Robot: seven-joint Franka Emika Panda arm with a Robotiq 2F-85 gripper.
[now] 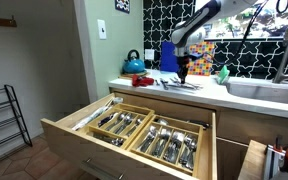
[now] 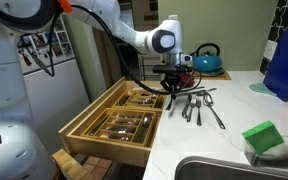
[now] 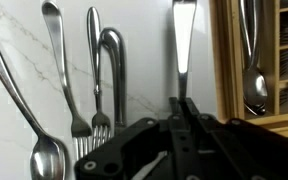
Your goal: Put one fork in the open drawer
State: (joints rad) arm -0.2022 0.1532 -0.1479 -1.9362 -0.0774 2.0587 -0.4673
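- We see the gripper low over the counter, close to the counter's edge that borders the drawer.
- In the wrist view its fingers are drawn almost together on the narrow part of a flat-handled utensil. They seem to pinch it, though we cannot tell how firmly.
- The utensil's head is hidden under the gripper, so we cannot say whether it is a fork. Two forks lie free on the counter just beside it, with spoons further along.
- The held piece looks to be just off the counter, not yet carried over the edge.
- The drawer stands pulled out below the counter's edge, and its divider compartments already hold cutlery.
- We judge the task to be at the pick-up stage. Carrying past the counter's edge and releasing into a compartment are both left to do.
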